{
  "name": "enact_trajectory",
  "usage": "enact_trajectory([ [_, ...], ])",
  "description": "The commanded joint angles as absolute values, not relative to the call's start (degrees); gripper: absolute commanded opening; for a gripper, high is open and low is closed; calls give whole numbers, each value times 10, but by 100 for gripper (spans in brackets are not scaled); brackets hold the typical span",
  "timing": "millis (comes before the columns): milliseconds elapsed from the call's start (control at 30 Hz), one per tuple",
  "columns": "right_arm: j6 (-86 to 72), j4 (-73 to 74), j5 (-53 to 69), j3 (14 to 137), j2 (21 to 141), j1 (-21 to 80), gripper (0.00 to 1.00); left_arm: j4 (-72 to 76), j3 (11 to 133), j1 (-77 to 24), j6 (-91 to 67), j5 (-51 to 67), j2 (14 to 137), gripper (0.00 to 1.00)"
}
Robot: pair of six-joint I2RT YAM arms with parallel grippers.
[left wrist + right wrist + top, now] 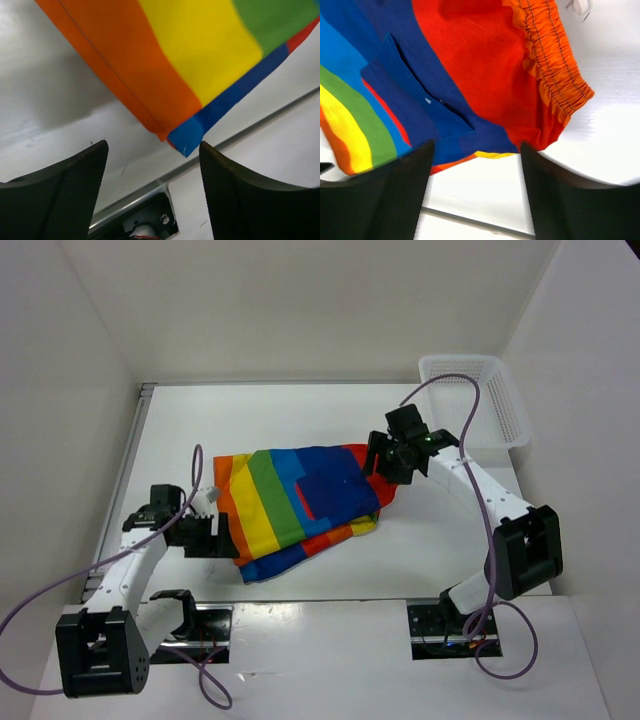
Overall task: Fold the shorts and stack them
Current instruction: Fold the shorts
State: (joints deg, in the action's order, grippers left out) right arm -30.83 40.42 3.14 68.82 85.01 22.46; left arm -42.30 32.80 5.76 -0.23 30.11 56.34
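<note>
We've got the rainbow-striped shorts (300, 505) lying mid-surface (400, 560), dark blue pocket (330, 490) facing up. Our left tool (230, 537) is spread wide just beside their near-left corner, gripping nothing. Our right tool (380, 455) is spread too and also empty, over the orange elastic waistband (555, 65) end.

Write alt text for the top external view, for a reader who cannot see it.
Rainbow-striped shorts with a dark blue pocket lie loosely folded in the middle of a white table. The left gripper sits at their left edge and the right gripper at their right end. A white basket stands at the far right corner.
</note>
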Motion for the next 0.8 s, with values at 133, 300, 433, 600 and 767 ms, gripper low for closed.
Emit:
enact_trajectory([
  [133, -320, 398, 9, 691, 853, 210, 91, -332, 311, 49, 0, 323, 576, 89],
  [300, -326, 374, 9, 701, 879, 204, 82, -227, 306, 44, 0, 317, 680, 64],
  [433, -339, 352, 20, 695, 902, 199, 64, -195, 365, 39, 0, 296, 778, 24],
  [600, -346, 338, 32, 722, 914, 193, 44, -200, 516, 33, 0, 268, 910, 0],
  [767, -340, 333, 37, 758, 949, 188, 44, -208, 678, 33, 0, 244, 997, 0],
])
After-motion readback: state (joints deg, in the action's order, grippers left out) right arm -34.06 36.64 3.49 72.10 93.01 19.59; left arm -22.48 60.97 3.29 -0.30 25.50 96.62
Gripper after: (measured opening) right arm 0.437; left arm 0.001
